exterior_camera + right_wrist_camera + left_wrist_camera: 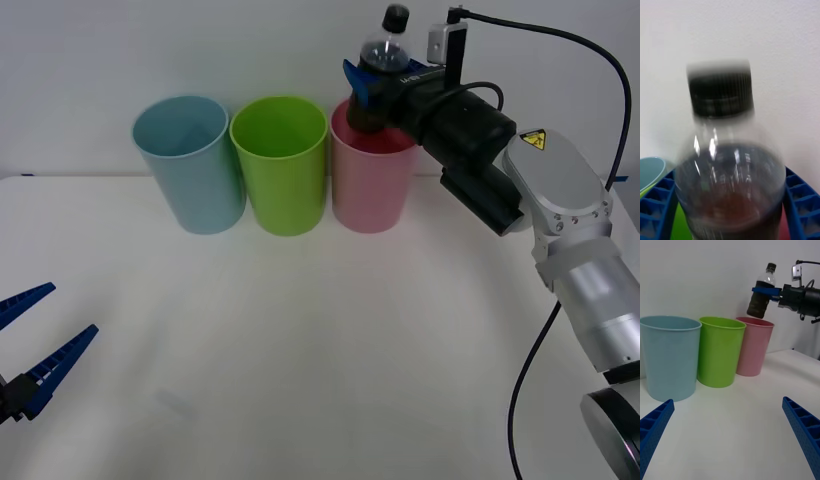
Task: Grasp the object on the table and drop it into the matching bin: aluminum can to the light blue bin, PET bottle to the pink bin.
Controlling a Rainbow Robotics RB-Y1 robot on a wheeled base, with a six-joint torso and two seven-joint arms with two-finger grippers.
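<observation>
My right gripper (362,88) is opening on the PET bottle (383,48), a small clear bottle with a black cap and dark contents. It is releasing the bottle, tilted slightly, just above the rim of the pink bin (372,190) at the back of the table (300,380). In the left wrist view the bottle (762,296) hangs over the pink bin (754,348). Up close, the bottle (730,176) sits between the blue fingers (658,210). The light blue bin (195,170) stands at the row's left end. My left gripper (70,310) is open near the table's front left.
A lime green cup (283,170) stands between the light blue and pink bins, all three touching in a row against the white back wall. The right arm's black cable (540,370) hangs at the right.
</observation>
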